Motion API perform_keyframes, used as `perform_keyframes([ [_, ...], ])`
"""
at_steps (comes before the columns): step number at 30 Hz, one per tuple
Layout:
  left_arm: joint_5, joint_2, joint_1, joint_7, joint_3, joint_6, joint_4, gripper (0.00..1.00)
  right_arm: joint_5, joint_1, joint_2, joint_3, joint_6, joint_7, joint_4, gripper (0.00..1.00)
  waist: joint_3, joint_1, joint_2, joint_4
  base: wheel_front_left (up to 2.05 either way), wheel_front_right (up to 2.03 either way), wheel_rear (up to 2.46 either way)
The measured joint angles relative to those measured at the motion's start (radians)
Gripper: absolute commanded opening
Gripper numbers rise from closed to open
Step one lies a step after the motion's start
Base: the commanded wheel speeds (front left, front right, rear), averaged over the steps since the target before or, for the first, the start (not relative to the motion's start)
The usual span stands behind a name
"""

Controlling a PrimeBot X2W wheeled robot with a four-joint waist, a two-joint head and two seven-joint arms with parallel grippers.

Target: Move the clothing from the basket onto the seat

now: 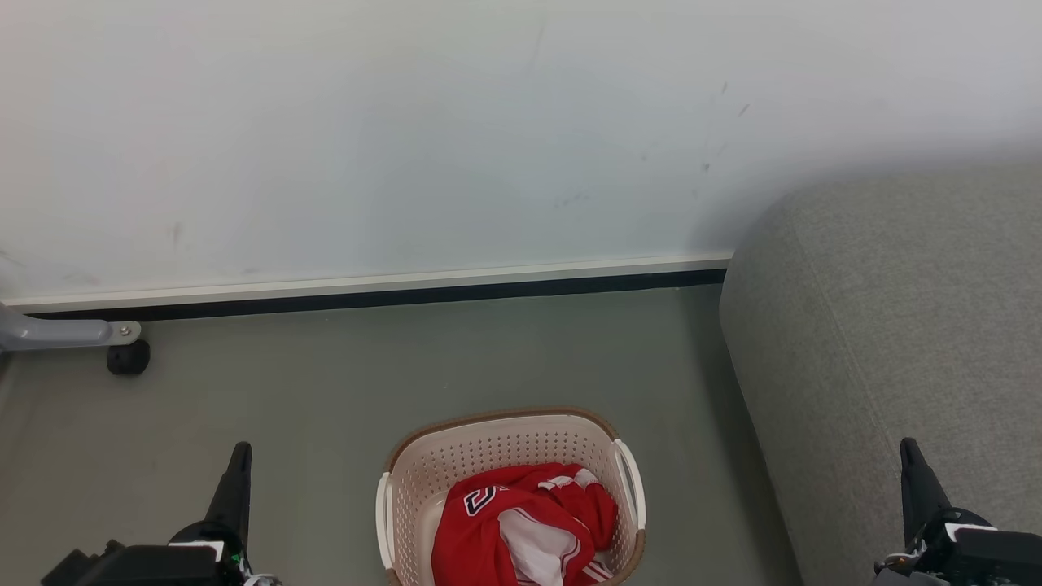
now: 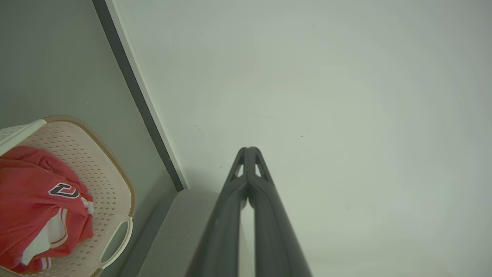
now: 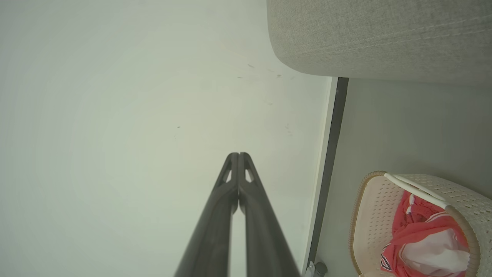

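The seat [image 1: 895, 342] fills my three o'clock; the basket [image 1: 488, 456] sits at six, the clothing [image 1: 521, 521] heaped inside it. My left gripper [image 1: 241, 456] at seven and right gripper [image 1: 912, 452] at five flank it, both pinched closed and empty, parked clear, I judge, before reaching in.

Clothing [image 1: 521, 529] in the basket [image 1: 488, 456] on the floor [image 1: 326, 391], seat [image 1: 895, 325] to its right, wall [image 1: 407, 122] behind both
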Motion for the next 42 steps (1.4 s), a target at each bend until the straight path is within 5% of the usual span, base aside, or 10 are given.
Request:
perform_keyframes([
  [42,0.0,0.0,0.0,0.0,0.0,0.0,0.0,0.0,0.0,0.0,0.0,0.0,0.0,0.0,0.0,0.0,0.0,0.0,0.0,0.0,0.0,0.0,0.0],
])
